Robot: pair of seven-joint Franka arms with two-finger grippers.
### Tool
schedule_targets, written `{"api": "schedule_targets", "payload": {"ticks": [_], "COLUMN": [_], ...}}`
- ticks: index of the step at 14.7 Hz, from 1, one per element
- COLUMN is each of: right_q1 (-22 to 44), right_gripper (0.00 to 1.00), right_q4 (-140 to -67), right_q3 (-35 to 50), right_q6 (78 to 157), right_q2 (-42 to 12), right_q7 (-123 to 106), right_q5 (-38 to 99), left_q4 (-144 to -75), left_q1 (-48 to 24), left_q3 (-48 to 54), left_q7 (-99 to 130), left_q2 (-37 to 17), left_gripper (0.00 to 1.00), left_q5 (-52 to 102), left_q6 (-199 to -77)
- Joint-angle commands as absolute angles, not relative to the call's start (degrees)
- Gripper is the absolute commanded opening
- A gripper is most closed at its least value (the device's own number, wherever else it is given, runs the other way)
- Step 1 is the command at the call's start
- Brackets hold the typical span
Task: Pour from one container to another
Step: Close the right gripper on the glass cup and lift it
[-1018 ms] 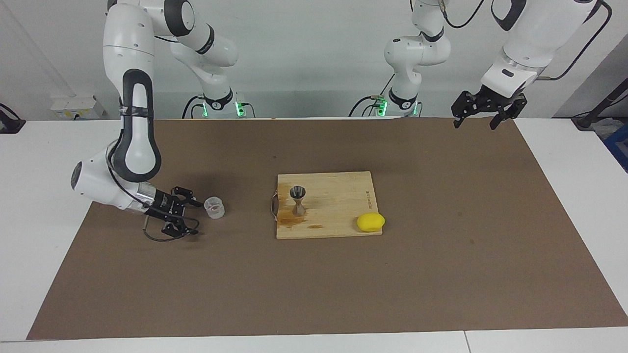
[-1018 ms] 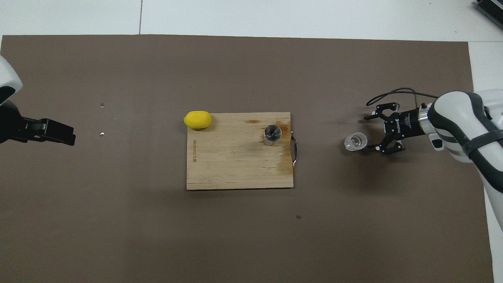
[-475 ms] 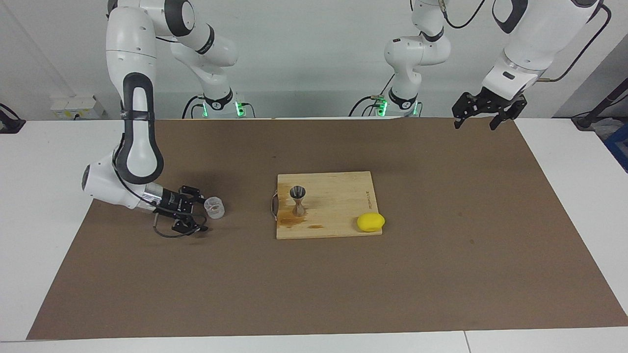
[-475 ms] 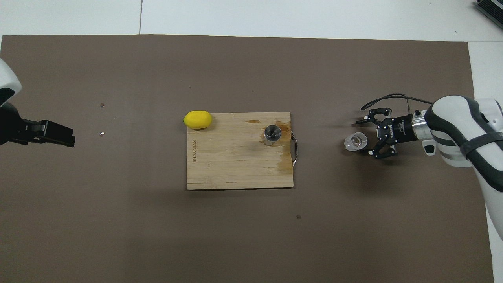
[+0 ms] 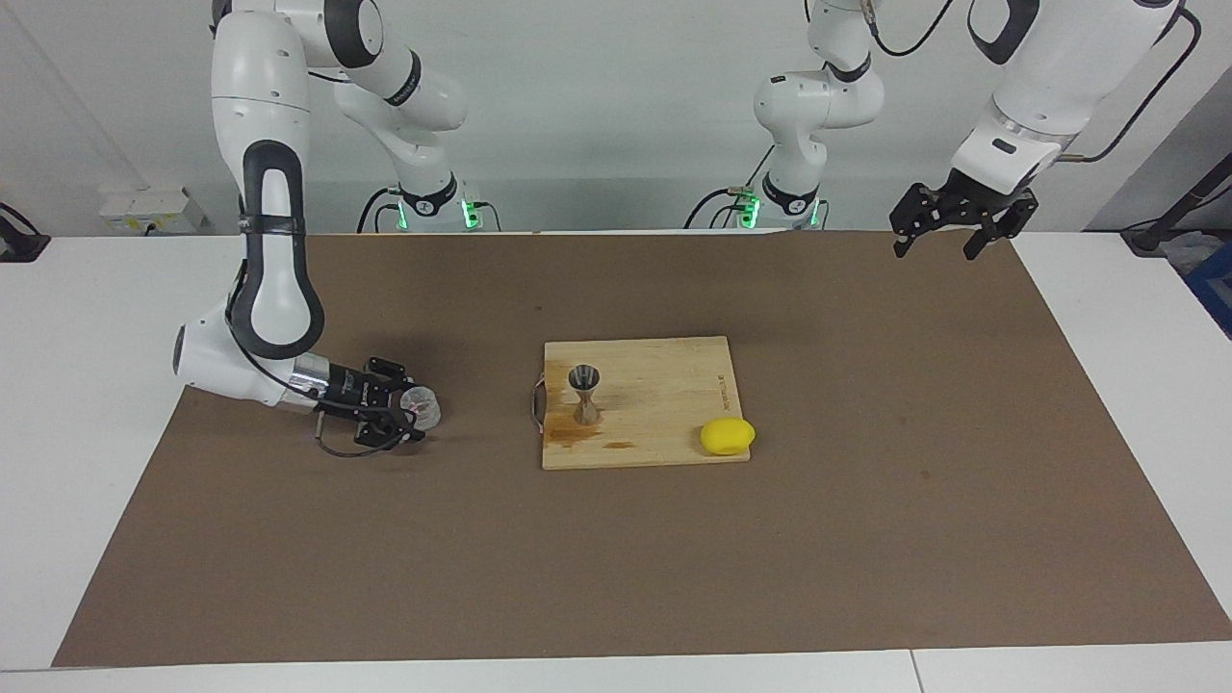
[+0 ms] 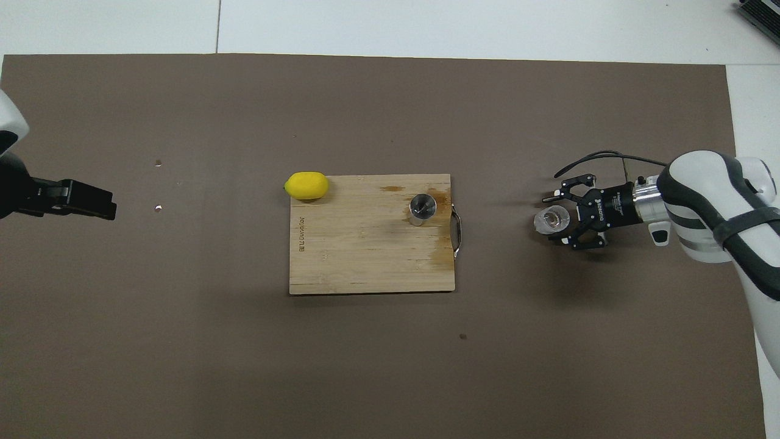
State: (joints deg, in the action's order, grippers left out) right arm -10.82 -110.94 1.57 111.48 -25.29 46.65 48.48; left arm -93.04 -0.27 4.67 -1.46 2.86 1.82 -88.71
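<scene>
Brown matting [image 5: 866,500] covers the white table where a wooden cutting board [image 5: 664,385] anchors the scene. Toward the right arm's end from the board, the right gripper [image 5: 412,416] lies low on the mat, its fingers partly drawn in on either side of the clear cup [image 5: 422,407]; whether they grip it cannot be told. On the board stands the steel jigger [image 5: 583,393], upright, a lemon [image 5: 727,436] at the board's corner. The left gripper [image 5: 948,239] waits raised, jaws wide.
</scene>
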Motion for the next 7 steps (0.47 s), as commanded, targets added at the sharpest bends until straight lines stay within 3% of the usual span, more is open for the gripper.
{"api": "schedule_targets", "payload": {"ticks": [1, 5, 7], "right_q1": [-11.07, -10.9, -9.76], "right_gripper": [0.55, 0.0, 0.0], "right_q4": [-112.68, -112.59, -112.5], "right_q3": [1.67, 1.84, 1.85], "right_q6": [111.09, 110.83, 110.92], "right_q2": [-23.82, -23.64, -22.68], "right_q7": [44.56, 44.82, 45.61], "right_q5": [50.89, 51.41, 51.5], "left_q4": [-95.71, -95.45, -95.45], "left_q1": [0.17, 0.09, -0.18], "left_q3": [4.4, 4.31, 4.31], "left_q7": [-1.5, -1.5, -1.49], "left_q2": [4.66, 4.57, 4.57], "left_gripper": [1.0, 1.0, 1.0], "left_q5": [2.55, 2.55, 2.55], "left_q6": [-89.91, -89.38, -89.38]}}
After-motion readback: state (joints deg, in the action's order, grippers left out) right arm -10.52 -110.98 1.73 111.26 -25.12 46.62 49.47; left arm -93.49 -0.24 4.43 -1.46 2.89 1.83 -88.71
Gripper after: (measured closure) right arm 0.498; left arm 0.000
